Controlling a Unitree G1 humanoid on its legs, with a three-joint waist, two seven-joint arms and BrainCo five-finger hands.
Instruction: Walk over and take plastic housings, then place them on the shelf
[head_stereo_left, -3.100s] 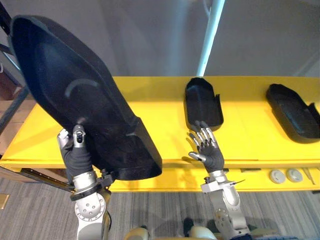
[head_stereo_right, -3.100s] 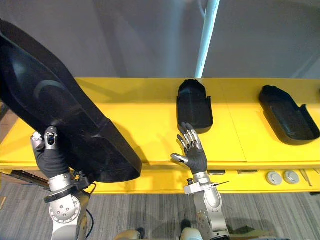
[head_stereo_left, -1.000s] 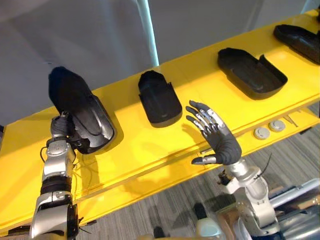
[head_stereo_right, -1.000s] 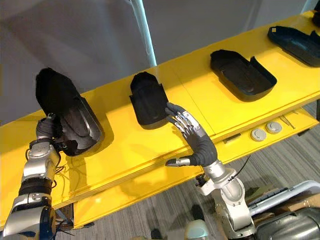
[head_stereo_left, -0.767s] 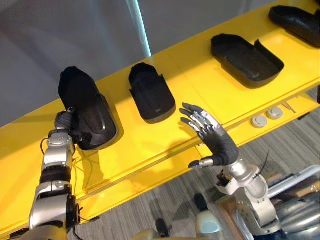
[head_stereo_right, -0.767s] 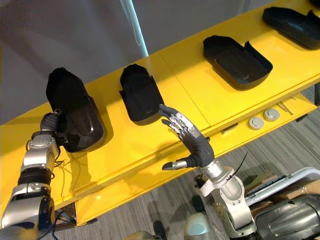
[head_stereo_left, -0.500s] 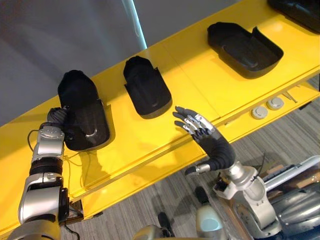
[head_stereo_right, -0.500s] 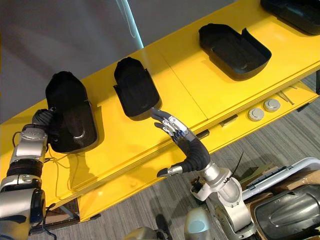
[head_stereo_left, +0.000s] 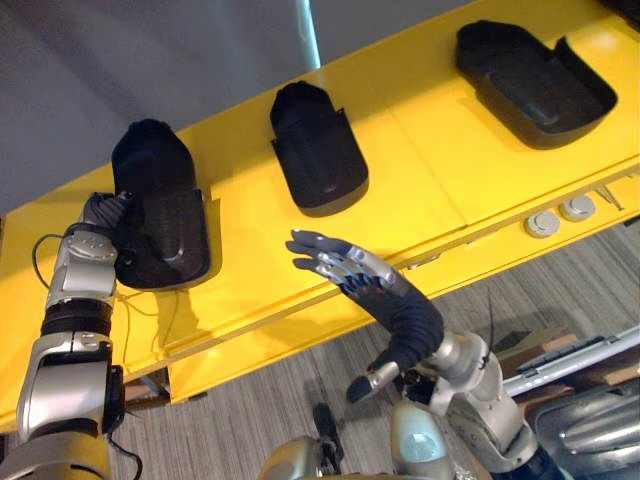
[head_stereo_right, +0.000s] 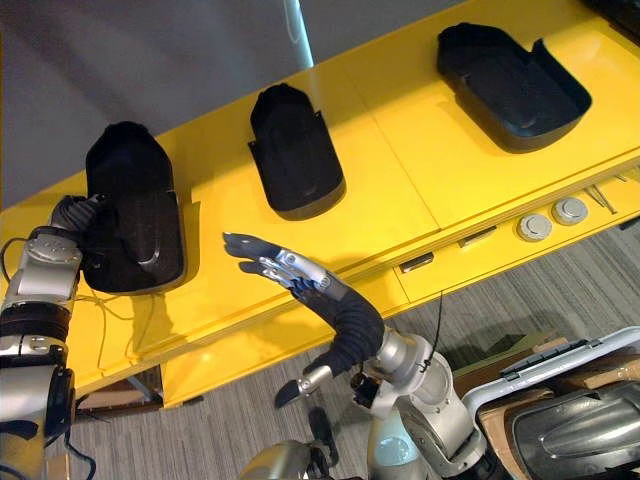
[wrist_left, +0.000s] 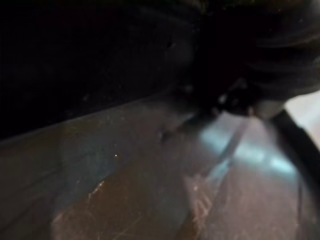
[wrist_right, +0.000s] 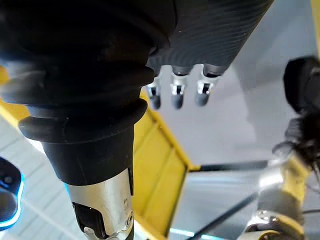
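above the long yellow shelf, the black moulded plastic housing was at upper left, the left hand against its left edge; whether that hand gripped it could not be told. the right hand hovered at lower centre, held flat and spread wide. release should lift away without dragging the housing.

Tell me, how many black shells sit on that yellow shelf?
3: middle housing, right housing, another partly in view at the top right corner; others may lie past the edge.

No legible text, no labels, no numbers
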